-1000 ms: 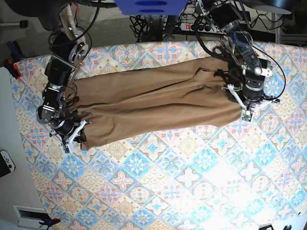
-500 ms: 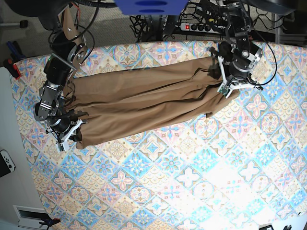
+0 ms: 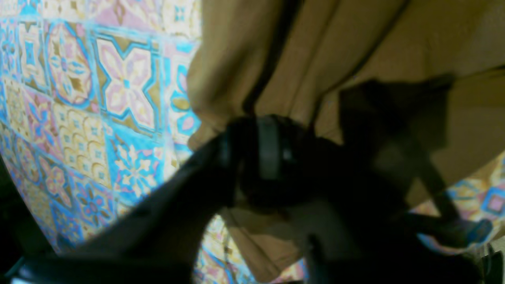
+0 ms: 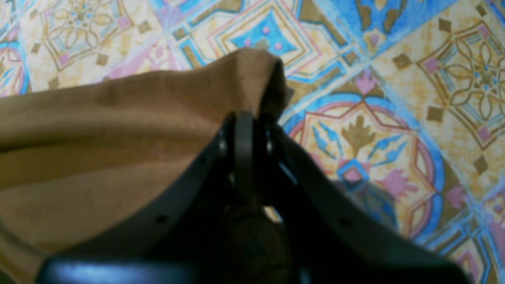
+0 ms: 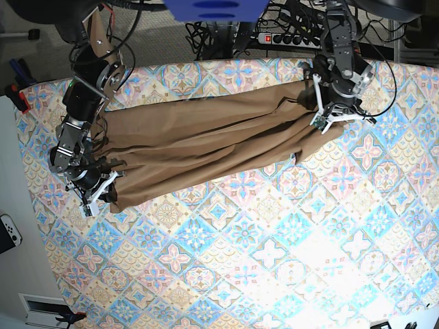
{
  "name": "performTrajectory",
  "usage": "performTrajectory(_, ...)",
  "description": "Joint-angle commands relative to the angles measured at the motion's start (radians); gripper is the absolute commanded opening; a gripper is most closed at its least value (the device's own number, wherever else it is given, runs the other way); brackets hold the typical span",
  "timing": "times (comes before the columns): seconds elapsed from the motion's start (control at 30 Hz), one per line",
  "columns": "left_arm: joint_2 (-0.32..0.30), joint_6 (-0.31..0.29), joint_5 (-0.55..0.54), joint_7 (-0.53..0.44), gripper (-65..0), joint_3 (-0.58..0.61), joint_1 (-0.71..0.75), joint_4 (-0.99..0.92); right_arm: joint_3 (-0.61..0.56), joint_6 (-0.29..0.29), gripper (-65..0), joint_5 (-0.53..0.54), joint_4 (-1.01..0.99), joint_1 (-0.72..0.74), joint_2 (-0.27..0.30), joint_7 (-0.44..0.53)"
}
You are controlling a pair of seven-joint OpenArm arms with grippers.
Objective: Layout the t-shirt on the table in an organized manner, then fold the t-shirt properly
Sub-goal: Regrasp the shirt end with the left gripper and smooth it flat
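Note:
The tan t-shirt (image 5: pixel 206 147) lies in a long, creased band across the far half of the table (image 5: pixel 274 260). At its left end my right gripper (image 5: pixel 103 192) is shut on a corner of the fabric; the right wrist view shows the fingertips (image 4: pixel 244 118) pinched together on the t-shirt (image 4: pixel 118 130). My left gripper (image 5: pixel 319 127) sits at the shirt's right end near the far edge. In the left wrist view that gripper (image 3: pixel 272 157) is a dark blur over the bunched t-shirt (image 3: pixel 355 47), and how its jaws stand is unclear.
Cables and a power strip (image 5: pixel 274 38) lie behind the table's far edge. A blue object (image 5: pixel 212 8) hangs at top centre. A white controller (image 5: pixel 8 233) sits beyond the table's left edge, and a red clamp (image 5: pixel 20 96) at the far left corner.
My left arm has swung toward the table's far edge, drawing the shirt's right end back and inward. The right gripper shifted slightly and keeps its hold on the left corner.

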Motion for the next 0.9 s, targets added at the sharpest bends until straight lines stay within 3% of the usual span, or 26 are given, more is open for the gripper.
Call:
performTrajectory(0.0, 0.002, 0.005, -0.007, -0.012, -51.1, -0.003, -0.008, 0.021, 0.003, -0.020, -65.0, -0.038, 0.007, 0.011, 0.016, -0.040)
performTrajectory(0.53, 0.080, 0.005, -0.351, -0.007, -50.9, -0.015, -0.044, 0.023, 0.003, -0.020, -65.0, -0.039, 0.007, 0.011, 0.016, -0.046)
performTrajectory(0.73, 0.232, 0.005, -0.435, -0.005, -50.9, -0.304, -0.170, 0.023, 0.003, -0.020, -65.0, -0.041, 0.007, 0.009, 0.016, -0.046)
performTrajectory(0.87, 0.236, 0.005, -0.435, 0.030, -50.3, -0.559, -0.328, 0.015, 0.003, -0.020, -65.0, -0.041, 0.007, 0.007, 0.016, -0.046)
